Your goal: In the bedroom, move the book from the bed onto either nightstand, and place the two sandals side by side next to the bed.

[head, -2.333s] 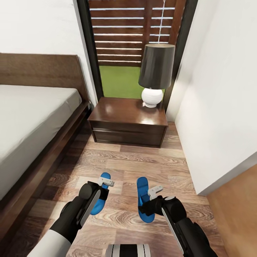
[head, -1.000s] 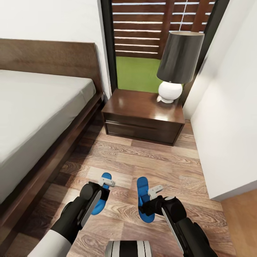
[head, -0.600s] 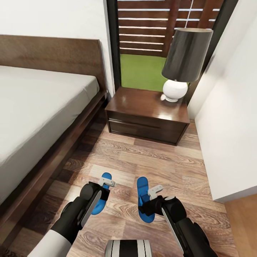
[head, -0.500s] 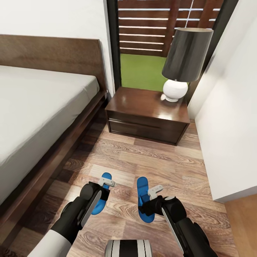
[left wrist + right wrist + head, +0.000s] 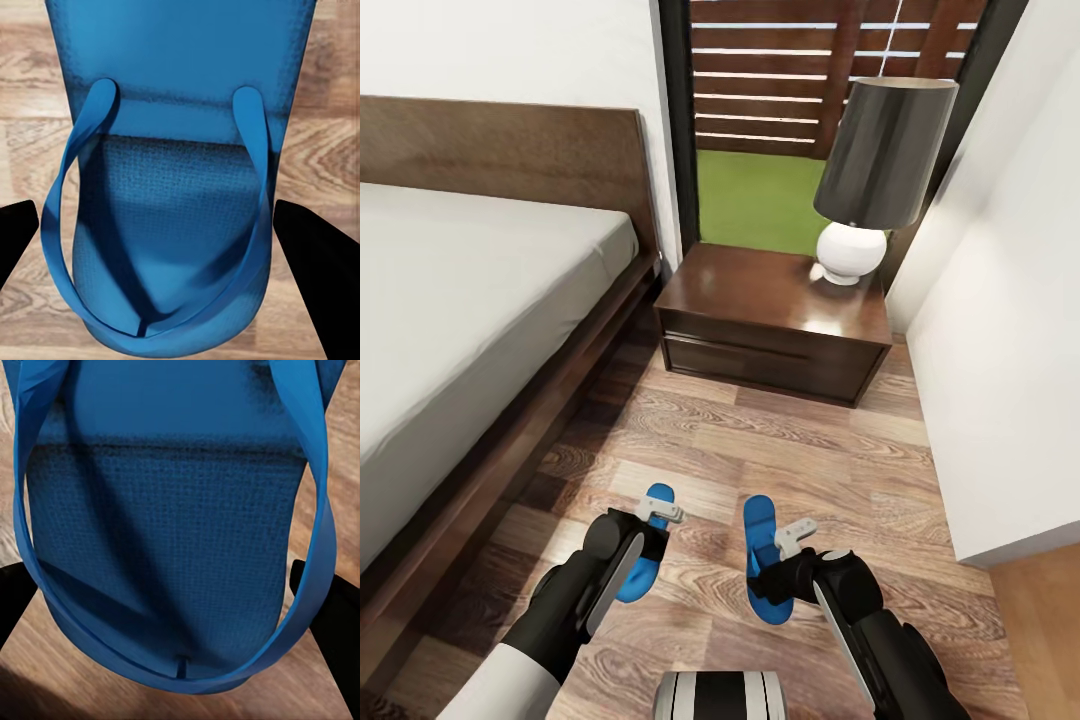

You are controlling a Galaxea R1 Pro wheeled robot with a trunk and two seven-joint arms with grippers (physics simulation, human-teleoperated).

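Note:
Two bright blue sandals are held above the wood floor, one in each gripper. My left gripper (image 5: pixel 651 528) is shut on the left sandal (image 5: pixel 656 497); in the left wrist view its black fingers (image 5: pixel 16 238) press both edges of the sandal (image 5: pixel 176 180). My right gripper (image 5: pixel 774 556) is shut on the right sandal (image 5: pixel 758 520), whose sole (image 5: pixel 165 517) sits between the dark fingers (image 5: pixel 334 615). The bed (image 5: pixel 470 290) runs along the left. The nightstand (image 5: pixel 760 300) stands ahead beside the headboard. The book is out of view.
A lamp with a dark shade and white base (image 5: pixel 870 180) stands on the nightstand's right part. A white wall (image 5: pixel 1010 330) closes the right side. Behind the nightstand is a glass door (image 5: pixel 760 190) with wooden slats and grass outside. Bare wood floor (image 5: pixel 760 450) lies between me and the nightstand.
The whole view has shifted, so the bed and nightstand sit further right in the picture and look closer. Both sandals stay in the grippers. Nothing differs over the last half second.

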